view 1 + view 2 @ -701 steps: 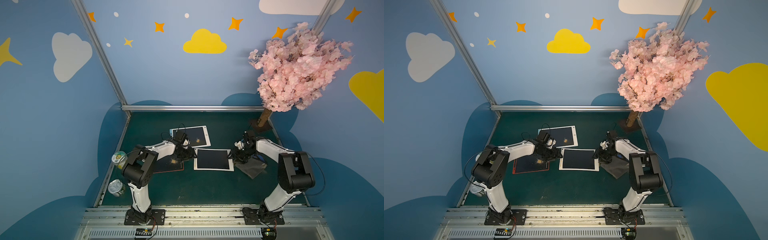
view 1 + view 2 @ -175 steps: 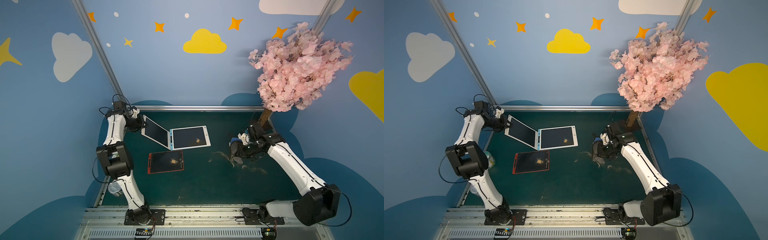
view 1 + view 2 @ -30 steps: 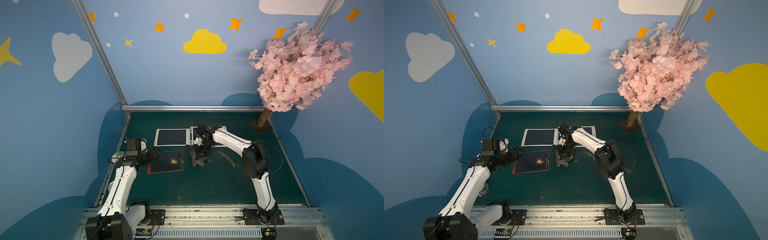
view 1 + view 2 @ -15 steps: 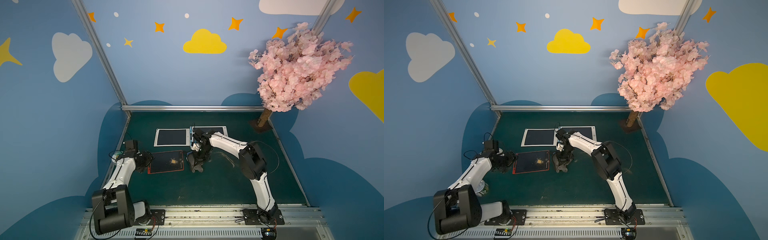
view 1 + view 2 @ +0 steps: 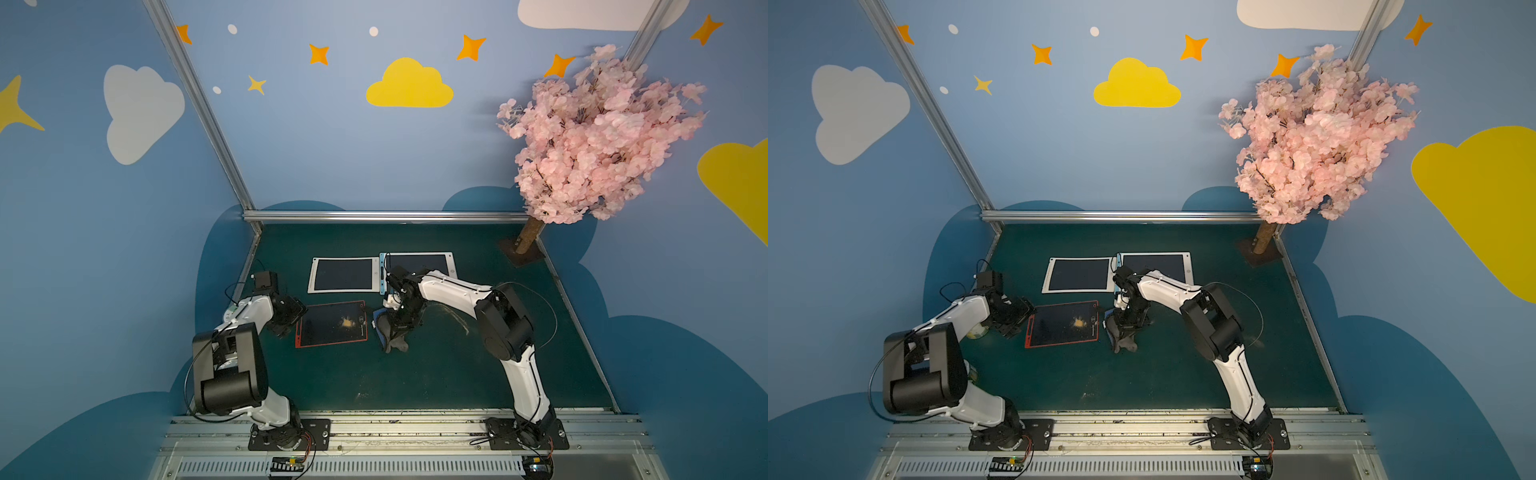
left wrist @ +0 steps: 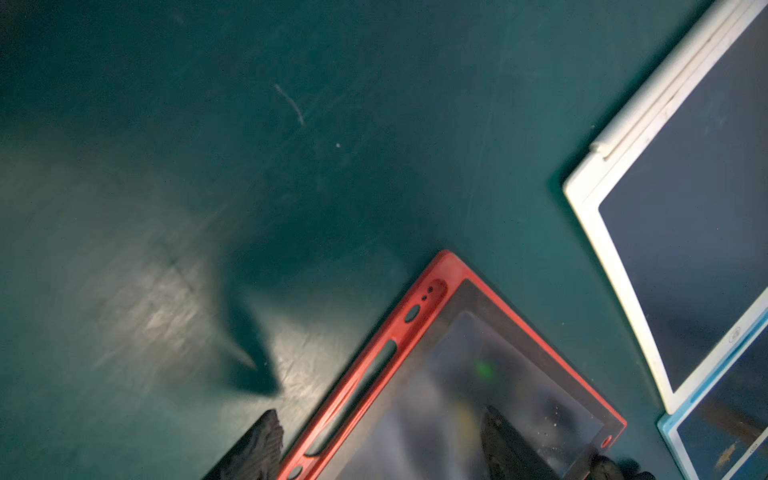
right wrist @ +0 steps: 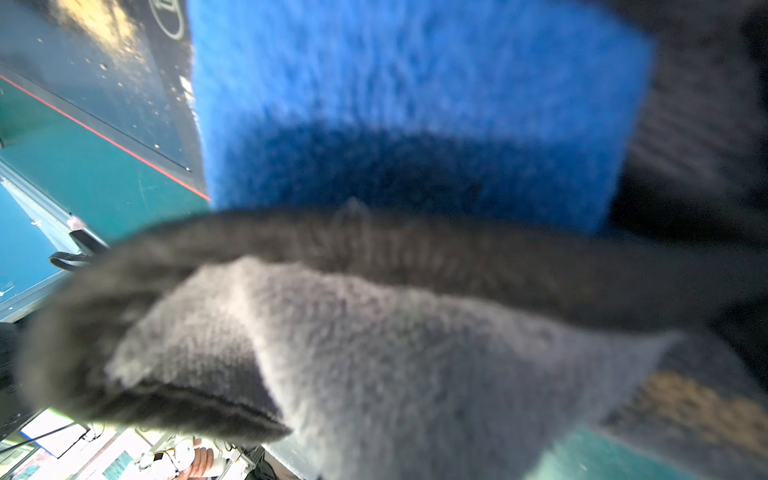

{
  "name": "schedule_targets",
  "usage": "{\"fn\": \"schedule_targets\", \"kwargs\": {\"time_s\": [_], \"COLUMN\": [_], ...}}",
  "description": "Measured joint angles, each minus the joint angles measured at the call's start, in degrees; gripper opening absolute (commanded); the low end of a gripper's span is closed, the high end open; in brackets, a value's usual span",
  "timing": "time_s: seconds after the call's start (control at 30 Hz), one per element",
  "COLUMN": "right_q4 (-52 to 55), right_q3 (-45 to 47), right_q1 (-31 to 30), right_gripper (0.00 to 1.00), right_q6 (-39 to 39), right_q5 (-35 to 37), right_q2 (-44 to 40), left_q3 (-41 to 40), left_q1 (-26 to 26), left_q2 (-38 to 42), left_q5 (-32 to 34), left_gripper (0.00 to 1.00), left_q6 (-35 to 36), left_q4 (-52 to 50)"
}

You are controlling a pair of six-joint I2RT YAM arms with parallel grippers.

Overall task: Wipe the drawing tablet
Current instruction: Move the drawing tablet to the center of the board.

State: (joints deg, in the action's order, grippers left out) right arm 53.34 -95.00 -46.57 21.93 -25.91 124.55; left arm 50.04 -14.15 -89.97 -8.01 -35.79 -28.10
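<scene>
The red-framed drawing tablet (image 5: 331, 323) (image 5: 1064, 324) lies flat on the green table, with a yellow smudge (image 5: 346, 321) on its dark screen. My left gripper (image 5: 293, 318) (image 5: 1021, 316) is open at the tablet's left edge. In the left wrist view its fingertips (image 6: 270, 419) straddle the red frame (image 6: 374, 357), one off the tablet and one over the screen. My right gripper (image 5: 399, 320) (image 5: 1127, 318) is shut on a grey and blue cloth (image 5: 390, 336) (image 7: 374, 332) just right of the tablet. The cloth fills the right wrist view and hides those fingers.
Two white-framed tablets (image 5: 343, 275) (image 5: 419, 266) lie side by side behind the red one, the right one with a blue edge. A pink blossom tree (image 5: 598, 137) stands on a base (image 5: 521, 253) at the back right. A small container (image 5: 978, 330) sits under my left arm.
My left gripper has moved in to the red tablet's left edge. My right gripper has brought the cloth left to the tablet's right side.
</scene>
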Motion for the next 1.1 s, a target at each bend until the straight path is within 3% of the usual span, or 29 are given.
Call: {"fn": "schedule_targets", "kwargs": {"time_s": [0.27, 0.53, 0.77, 1.1], "right_q4": [-3.89, -6.27, -6.16, -1.81], "right_q3": [7.32, 13.88, 21.51, 24.22], "right_q1": [1.44, 4.61, 13.75, 24.68], "right_gripper": [0.00, 0.00, 0.00, 0.00], "right_q6": [1.88, 2.32, 1.64, -1.70], "right_q5": [1.36, 2.99, 4.81, 8.63], "right_q2": [-5.31, -9.97, -21.55, -38.49], "left_q3": [3.32, 4.39, 3.78, 2.12], "left_q1": [0.81, 6.40, 12.04, 23.78], "left_q2": [-5.18, -6.23, -5.66, -0.76], "left_q5": [-2.80, -3.13, -2.71, -1.22], "left_gripper": [0.73, 0.73, 0.73, 0.73], "left_q6": [0.87, 1.29, 0.50, -3.06], "left_q4": [2.40, 3.32, 3.87, 4.39]}}
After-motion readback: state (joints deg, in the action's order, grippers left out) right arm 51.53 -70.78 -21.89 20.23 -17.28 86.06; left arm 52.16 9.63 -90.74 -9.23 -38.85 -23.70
